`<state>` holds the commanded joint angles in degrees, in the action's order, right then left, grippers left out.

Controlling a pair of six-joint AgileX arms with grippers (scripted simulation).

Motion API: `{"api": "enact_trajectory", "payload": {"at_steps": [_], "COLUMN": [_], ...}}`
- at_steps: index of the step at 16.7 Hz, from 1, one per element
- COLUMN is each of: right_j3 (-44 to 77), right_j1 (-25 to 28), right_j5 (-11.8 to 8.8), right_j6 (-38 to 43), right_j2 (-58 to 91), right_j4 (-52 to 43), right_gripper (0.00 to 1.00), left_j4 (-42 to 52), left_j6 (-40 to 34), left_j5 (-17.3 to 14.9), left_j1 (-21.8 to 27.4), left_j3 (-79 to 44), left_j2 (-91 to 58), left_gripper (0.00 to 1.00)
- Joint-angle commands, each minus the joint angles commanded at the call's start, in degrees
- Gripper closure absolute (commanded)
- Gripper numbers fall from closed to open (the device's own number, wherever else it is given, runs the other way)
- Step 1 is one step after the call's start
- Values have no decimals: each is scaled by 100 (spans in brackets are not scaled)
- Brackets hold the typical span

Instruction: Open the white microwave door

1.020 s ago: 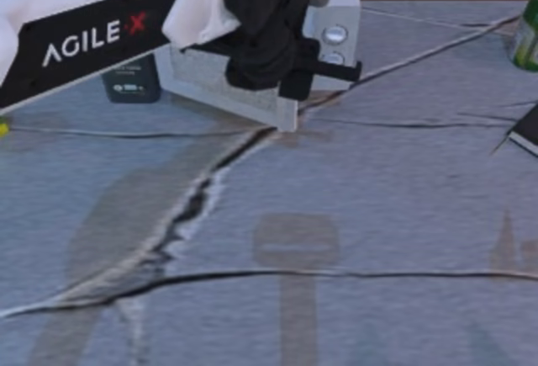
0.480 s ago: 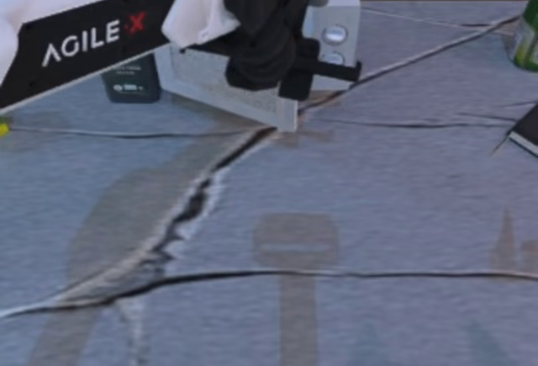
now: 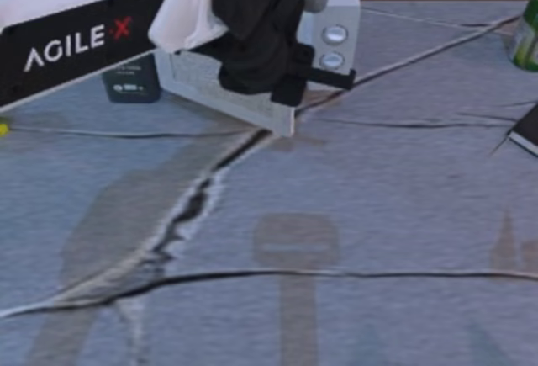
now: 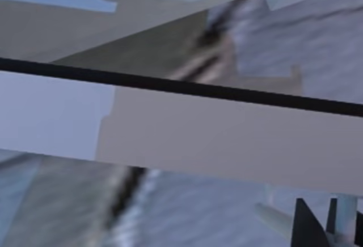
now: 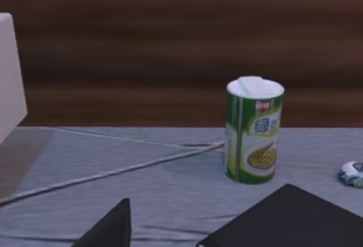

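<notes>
The white microwave (image 3: 340,0) stands at the table's far edge, with two silver knobs (image 3: 334,35) on its front panel. Its door (image 3: 210,80), with a grey mesh window, stands swung partly outward, its free edge toward the table's middle. My left gripper (image 3: 290,76) reaches over the door from the left and sits at that free edge. In the left wrist view its dark fingers (image 4: 306,227) close round a pale bar of the door (image 4: 346,218). My right gripper (image 5: 198,230) is parked at the right side, open and holding nothing.
A green can (image 3: 526,34) (image 5: 253,130) stands at the far right. A dark bottle (image 3: 132,80) sits left of the microwave under my left arm. A small toy car (image 5: 351,173) lies right of the can. A dark wooden wall runs behind the table.
My left arm and gripper have shifted slightly left and toward the table's front. The door's free edge has swung a little farther out with them. The right arm has not moved.
</notes>
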<state>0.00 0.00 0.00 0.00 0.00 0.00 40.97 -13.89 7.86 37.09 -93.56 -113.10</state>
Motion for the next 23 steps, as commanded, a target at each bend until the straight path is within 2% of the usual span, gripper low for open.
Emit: {"api": "enact_trajectory", "payload": {"at_steps": [3, 23], "right_j3": [0, 0], "right_j1": [0, 0], "right_j5": [0, 0], "right_j6": [0, 0], "right_j2": [0, 0], "right_j4": [0, 0], "right_gripper": [0, 0], "left_j4": [-121, -125], "left_j6": [267, 276], "left_j5": [-128, -133], "left_j1": [-68, -70], "left_j3": [277, 285], "left_j2": [187, 193], "left_gripper": [100, 100]}}
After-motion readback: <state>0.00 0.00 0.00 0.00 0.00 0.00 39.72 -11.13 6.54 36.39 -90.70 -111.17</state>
